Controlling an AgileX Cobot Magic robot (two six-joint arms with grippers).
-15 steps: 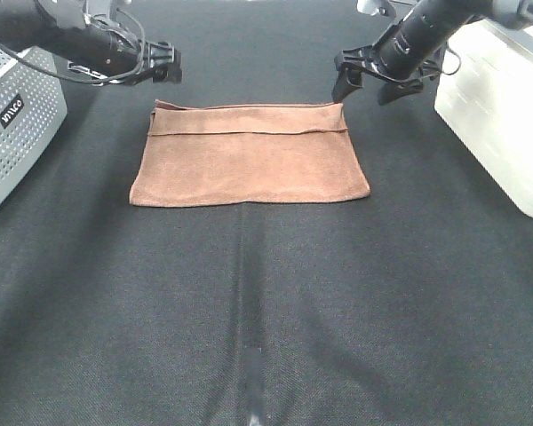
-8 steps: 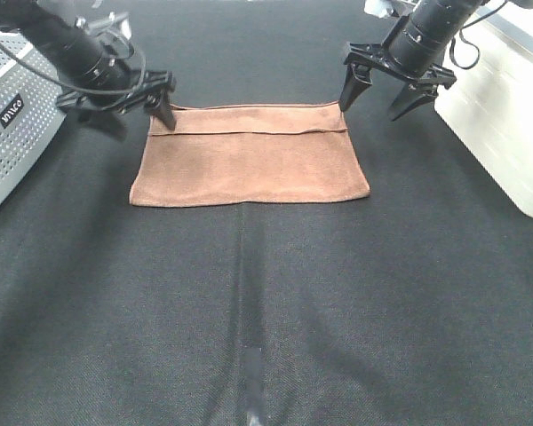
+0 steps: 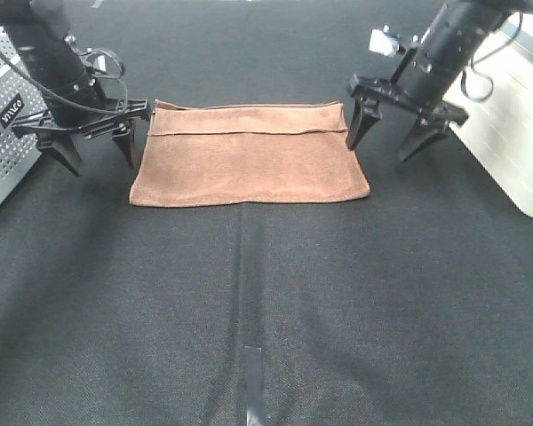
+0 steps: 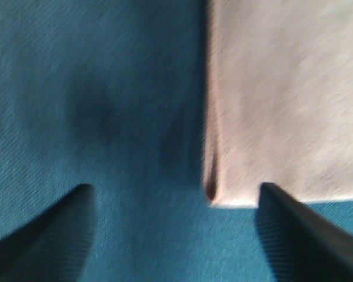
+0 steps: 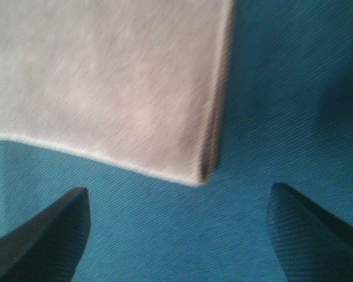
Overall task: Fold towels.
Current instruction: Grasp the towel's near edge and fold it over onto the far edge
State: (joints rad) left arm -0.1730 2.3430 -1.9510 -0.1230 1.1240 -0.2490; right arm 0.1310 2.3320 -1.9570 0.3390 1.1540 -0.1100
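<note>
The brown towel lies flat on the black cloth, already doubled once, with a loose hem running just inside its far edge. I have the left gripper just off the towel's left edge and the right gripper just off its right edge. Both have their jaws spread and empty, placed, I judge, to take a corner each for the next fold.

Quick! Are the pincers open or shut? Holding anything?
Left pincer: open, holding nothing, beside the towel.
Right pincer: open, holding nothing, at the towel's other side.
</note>
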